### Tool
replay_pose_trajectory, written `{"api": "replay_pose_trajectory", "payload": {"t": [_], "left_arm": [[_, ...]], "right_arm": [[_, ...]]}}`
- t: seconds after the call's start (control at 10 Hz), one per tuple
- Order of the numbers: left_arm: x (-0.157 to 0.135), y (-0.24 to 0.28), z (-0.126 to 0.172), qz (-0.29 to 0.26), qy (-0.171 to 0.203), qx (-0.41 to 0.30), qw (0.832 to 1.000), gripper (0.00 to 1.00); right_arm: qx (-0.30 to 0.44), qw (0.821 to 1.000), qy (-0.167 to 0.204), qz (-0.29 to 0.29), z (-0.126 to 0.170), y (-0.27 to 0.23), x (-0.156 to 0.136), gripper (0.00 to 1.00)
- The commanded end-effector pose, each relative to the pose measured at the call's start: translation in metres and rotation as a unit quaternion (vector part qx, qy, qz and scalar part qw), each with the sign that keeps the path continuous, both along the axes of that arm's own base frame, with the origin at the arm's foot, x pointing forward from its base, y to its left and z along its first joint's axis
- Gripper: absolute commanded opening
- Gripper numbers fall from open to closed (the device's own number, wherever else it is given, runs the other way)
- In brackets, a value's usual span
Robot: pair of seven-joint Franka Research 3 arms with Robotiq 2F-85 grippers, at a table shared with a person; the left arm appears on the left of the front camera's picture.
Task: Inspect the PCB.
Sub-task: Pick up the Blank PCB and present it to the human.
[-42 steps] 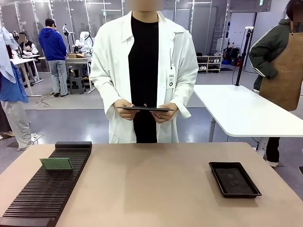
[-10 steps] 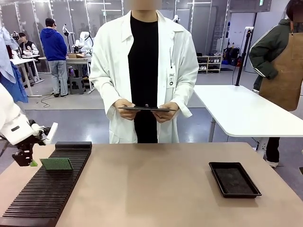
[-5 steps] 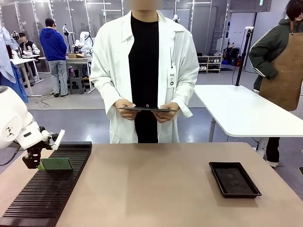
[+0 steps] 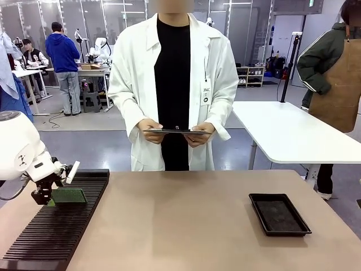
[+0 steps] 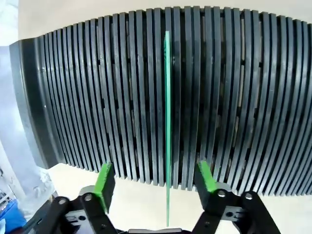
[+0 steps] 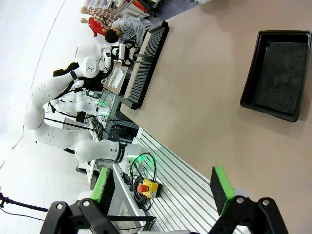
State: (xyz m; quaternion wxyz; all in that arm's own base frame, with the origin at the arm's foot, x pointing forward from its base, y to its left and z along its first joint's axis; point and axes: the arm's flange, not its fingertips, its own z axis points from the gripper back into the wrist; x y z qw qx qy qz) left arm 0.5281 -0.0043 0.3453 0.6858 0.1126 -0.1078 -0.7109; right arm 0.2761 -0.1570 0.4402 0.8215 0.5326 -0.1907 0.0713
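Note:
The PCB (image 4: 69, 196), a small green board, stands on edge in a slot of the black slotted rack (image 4: 62, 226) at the table's left. My left gripper (image 4: 46, 196) is at the board's left end. In the left wrist view the PCB (image 5: 167, 112) is a thin green line running between the two green pads, with a gap on each side. The left gripper (image 5: 155, 176) is open around it and not touching. My right gripper (image 6: 161, 187) is open and holds nothing, high above the table.
A shallow black tray (image 4: 279, 214) lies at the table's right, also the tray (image 6: 277, 73) in the right wrist view. A person in a white coat stands at the far side holding a clipboard (image 4: 175, 131) in both hands. A white table (image 4: 293, 135) stands behind.
My left arm has come in from the left and lowered its gripper to the PCB's left end, so the jaws now straddle the board. The person and the tray have not moved.

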Motion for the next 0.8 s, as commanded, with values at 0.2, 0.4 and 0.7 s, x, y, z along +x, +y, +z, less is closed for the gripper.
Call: {"api": "replay_pose_trajectory", "payload": {"t": [0.2, 0.4, 0.7], "left_arm": [[0.0024, 0.0007, 0.0060, -0.010, 0.024, 0.005, 1.000, 0.23], [0.0009, 0.0000, 0.0067, -0.018, 0.028, 0.011, 0.999, 0.00], [0.0001, -0.0010, 0.0105, -0.018, 0.037, 0.009, 0.999, 0.00]], "right_arm": [[0.004, 1.000, -0.006, 0.002, 0.0008, -0.0009, -0.0004, 1.00], [0.004, 1.000, -0.006, 0.002, 0.0008, -0.0009, -0.0004, 1.00], [0.004, 1.000, -0.006, 0.002, 0.0008, -0.0009, -0.0004, 1.00]]}}
